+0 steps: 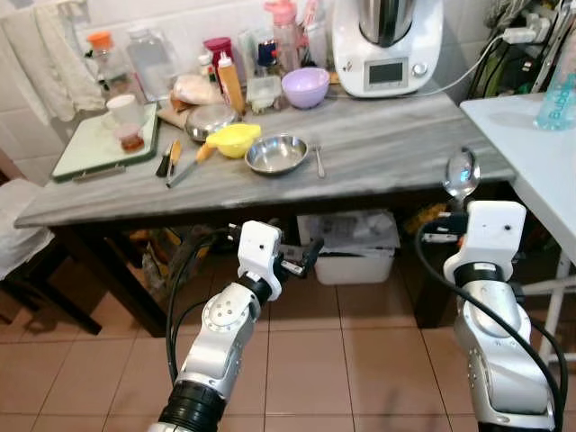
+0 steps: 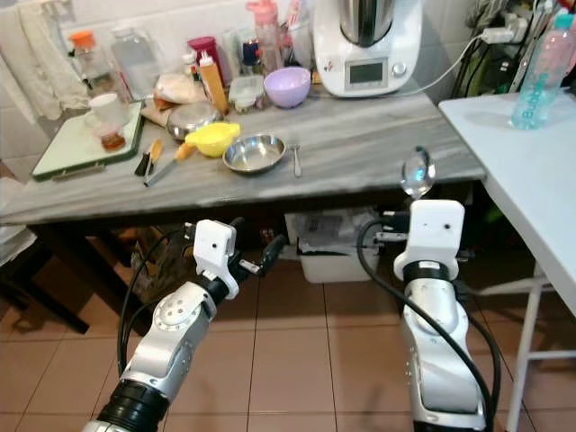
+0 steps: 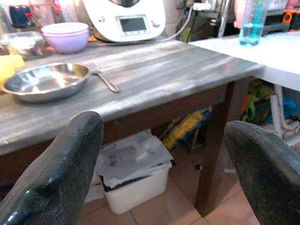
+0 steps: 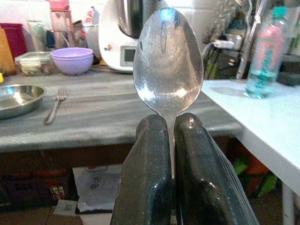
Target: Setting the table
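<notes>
Right gripper (image 4: 171,154) pinches a spoon (image 4: 168,61) near the bench's (image 1: 378,144) front right corner; its handle is hidden between the fingers, bowl pointing upright. Left gripper (image 3: 164,164) spread, empty.

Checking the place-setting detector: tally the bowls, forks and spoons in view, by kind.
Bowls: at least 3, a steel bowl, a yellow bowl and a purple bowl, all on the grey table.
Forks: 1, the fork lying just right of the steel bowl.
Spoons: 1, the spoon held upright in the right pincer.
Total: at least 5
</notes>
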`<state>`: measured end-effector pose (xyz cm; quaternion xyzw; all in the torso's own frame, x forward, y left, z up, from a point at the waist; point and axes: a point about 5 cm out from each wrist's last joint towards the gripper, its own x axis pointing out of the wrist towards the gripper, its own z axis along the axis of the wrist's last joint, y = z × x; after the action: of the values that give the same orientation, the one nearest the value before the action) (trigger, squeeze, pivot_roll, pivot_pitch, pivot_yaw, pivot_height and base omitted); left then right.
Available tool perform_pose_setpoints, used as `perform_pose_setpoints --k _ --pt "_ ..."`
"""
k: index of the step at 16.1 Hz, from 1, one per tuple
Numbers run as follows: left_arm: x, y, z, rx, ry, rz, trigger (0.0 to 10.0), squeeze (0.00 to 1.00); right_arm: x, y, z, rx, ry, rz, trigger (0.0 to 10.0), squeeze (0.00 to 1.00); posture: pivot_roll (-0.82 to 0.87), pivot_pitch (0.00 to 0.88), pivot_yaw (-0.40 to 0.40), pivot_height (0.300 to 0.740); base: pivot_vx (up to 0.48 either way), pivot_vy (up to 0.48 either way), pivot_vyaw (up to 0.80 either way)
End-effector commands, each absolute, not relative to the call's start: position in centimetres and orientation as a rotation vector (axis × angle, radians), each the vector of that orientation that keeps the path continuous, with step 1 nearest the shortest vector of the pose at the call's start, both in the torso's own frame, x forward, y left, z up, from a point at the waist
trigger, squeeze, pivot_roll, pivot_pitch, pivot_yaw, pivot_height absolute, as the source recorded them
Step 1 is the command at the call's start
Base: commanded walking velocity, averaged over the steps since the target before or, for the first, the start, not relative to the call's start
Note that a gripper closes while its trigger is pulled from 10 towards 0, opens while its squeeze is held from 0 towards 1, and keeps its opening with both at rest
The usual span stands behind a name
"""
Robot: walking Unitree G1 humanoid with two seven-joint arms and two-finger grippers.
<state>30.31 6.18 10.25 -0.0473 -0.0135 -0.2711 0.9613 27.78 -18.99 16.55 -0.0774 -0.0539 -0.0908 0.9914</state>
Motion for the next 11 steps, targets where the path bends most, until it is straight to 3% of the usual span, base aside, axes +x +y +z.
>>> perform_pose_setpoints --k 1,11 --pt "30.58 7.55 10.30 -0.077 -0.033 -0.511 10.0 0.00 27.93 -17.95 17.10 -0.139 -0.135 -0.146 10.0 0.00 -0.23 0.000 0.117 0.740 0.461 0.000 0.00" --pt "30.46 7.43 10.05 -0.073 -0.023 -0.515 10.0 0.00 27.71 -18.17 16.85 -0.148 -0.125 -0.156 10.0 0.00 -0.24 0.000 0.120 0.740 0.450 0.000 0.00"
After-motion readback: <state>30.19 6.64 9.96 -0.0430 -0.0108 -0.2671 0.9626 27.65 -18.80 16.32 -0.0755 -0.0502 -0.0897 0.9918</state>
